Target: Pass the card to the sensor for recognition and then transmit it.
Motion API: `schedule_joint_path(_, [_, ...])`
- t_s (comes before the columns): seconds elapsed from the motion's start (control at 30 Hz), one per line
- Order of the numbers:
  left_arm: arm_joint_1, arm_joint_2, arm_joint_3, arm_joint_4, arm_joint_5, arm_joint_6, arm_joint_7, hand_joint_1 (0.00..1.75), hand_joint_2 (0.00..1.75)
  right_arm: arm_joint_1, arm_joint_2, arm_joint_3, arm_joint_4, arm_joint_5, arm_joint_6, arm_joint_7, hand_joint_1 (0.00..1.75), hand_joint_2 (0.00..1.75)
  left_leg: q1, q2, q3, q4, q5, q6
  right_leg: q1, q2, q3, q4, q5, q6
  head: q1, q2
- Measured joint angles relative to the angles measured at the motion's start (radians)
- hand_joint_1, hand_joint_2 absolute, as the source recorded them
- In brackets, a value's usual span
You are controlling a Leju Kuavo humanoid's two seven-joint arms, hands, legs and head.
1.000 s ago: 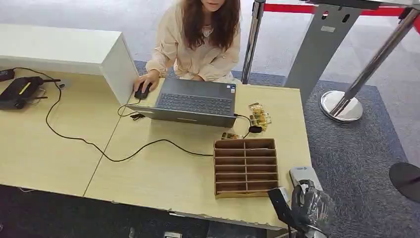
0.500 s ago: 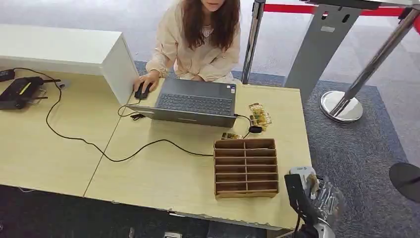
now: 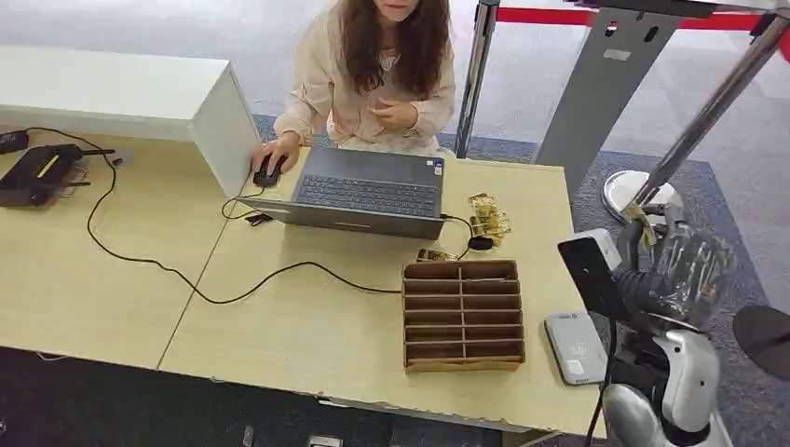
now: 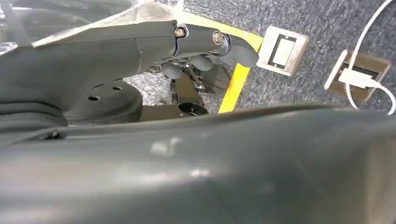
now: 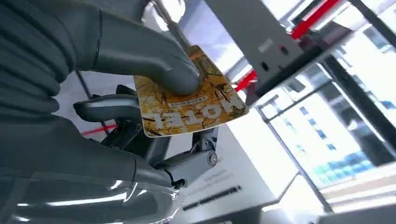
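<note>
My right hand (image 3: 685,265) is raised beside the table's right edge, wrapped in a clear cover. It pinches a yellow-brown patterned card (image 5: 187,105) between the thumb (image 5: 144,60) and the darker fingers behind it. A corner of the card (image 3: 639,215) sticks up above the hand. The grey flat sensor (image 3: 575,346) lies on the table's front right corner, below and to the left of the hand. My left hand (image 4: 205,42) hangs over the carpeted floor, fingers loosely extended and holding nothing.
A person (image 3: 377,74) sits across the table (image 3: 307,335) at a laptop (image 3: 368,191), one hand on a mouse. A wooden slotted organizer (image 3: 462,315) stands left of the sensor. Loose cards (image 3: 488,216) lie behind it. A stanchion base (image 3: 641,197) stands on the carpet behind my hand.
My right hand has risen from low over the sensor at the table's front corner, up and to the right, still holding the card. The person has lifted one hand to chest height.
</note>
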Motion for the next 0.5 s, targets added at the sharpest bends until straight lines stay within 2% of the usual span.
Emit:
schedule_joint_path(0.23, [-0.001,0.0,-0.002,0.0,-0.006,-0.025,-0.021,0.0,0.0,-0.175,-0.037,0.087,-0.035,-0.124,0.058,0.035,1.69,1.75,0.0,0.0,-0.001,0.0,0.0,0.0,0.0,0.0,0.0,0.001,0.0,0.0,0.0,0.0])
schedule_joint_path(0.5, [-0.003,0.0,-0.002,0.0,-0.008,-0.053,-0.042,0.0,0.0,-0.353,-0.032,0.21,0.039,-0.206,0.069,0.047,1.75,1.75,0.0,-0.001,-0.002,0.0,0.0,0.0,0.0,-0.001,-0.001,0.001,0.0,0.0,0.0,0.0])
